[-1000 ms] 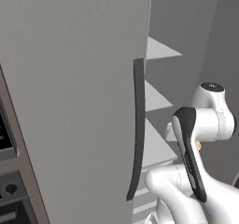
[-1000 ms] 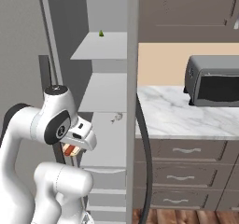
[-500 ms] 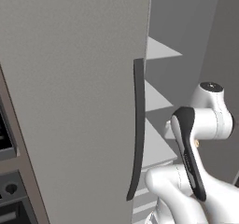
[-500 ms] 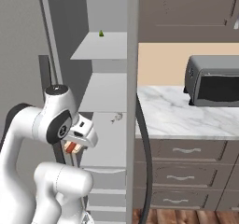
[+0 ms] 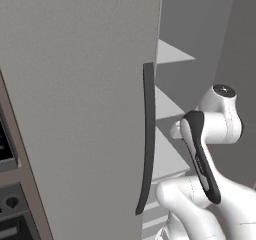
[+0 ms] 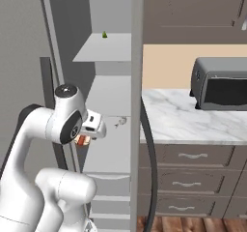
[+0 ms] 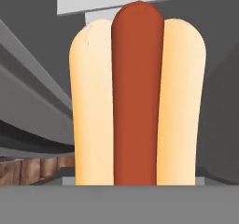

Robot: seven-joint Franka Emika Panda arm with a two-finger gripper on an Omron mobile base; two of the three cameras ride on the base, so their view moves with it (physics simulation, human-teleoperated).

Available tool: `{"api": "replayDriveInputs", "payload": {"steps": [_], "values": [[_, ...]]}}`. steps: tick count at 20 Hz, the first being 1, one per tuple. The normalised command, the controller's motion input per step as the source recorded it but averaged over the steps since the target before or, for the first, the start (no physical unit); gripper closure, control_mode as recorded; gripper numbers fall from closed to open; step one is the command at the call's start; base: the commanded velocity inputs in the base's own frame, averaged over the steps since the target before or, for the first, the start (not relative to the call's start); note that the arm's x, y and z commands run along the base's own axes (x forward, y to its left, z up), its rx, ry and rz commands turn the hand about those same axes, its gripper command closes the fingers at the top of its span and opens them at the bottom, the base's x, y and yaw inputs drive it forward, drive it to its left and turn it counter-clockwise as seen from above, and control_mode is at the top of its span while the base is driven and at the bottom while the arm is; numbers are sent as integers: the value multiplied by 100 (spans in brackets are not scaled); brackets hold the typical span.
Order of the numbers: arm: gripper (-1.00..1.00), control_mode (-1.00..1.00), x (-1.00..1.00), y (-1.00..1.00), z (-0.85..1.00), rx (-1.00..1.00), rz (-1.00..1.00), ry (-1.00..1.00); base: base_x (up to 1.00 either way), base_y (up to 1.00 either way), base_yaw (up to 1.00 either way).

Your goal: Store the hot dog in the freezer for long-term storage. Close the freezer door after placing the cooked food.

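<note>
The hot dog (image 7: pixel 137 97), a tan bun with a red-brown sausage along its middle, stands close up in the hand view; a small part of it (image 6: pixel 81 140) shows under the white hand. My gripper (image 6: pixel 87 135) is shut on it, in front of the freezer's (image 6: pixel 108 95) white inner shelves at mid height. The freezer door (image 6: pixel 136 57) is swung open and shows edge-on, its dark bar handle (image 6: pixel 150 163) curving down beside it. The fingertips are hidden behind the bun.
The closed twin grey door (image 5: pixel 75 99) with its dark handle (image 5: pixel 147 134) stands left of the open compartment. A small green item (image 6: pixel 104 34) sits on an upper shelf. A grey toaster oven (image 6: pixel 222 83) rests on the marble counter (image 6: pixel 188 122) above drawers.
The hand with the hot dog has risen a little and moved further toward the freezer shelves. The doors have not moved.
</note>
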Motion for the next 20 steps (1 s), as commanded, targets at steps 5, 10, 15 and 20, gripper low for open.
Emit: {"api": "replayDriveInputs", "payload": {"steps": [5, 10, 15, 20], "values": [[100, -100, 34, -14, 2, 0, 12, -13, 0, 0, 0], [100, -100, 50, -7, 0, 0, 5, -19, 0, 0, 0], [100, -100, 39, 0, 0, 0, 1, -5, 0, 0, 0], [100, -100, 45, -1, 0, 0, 0, 2, 0, 0, 0]]}}
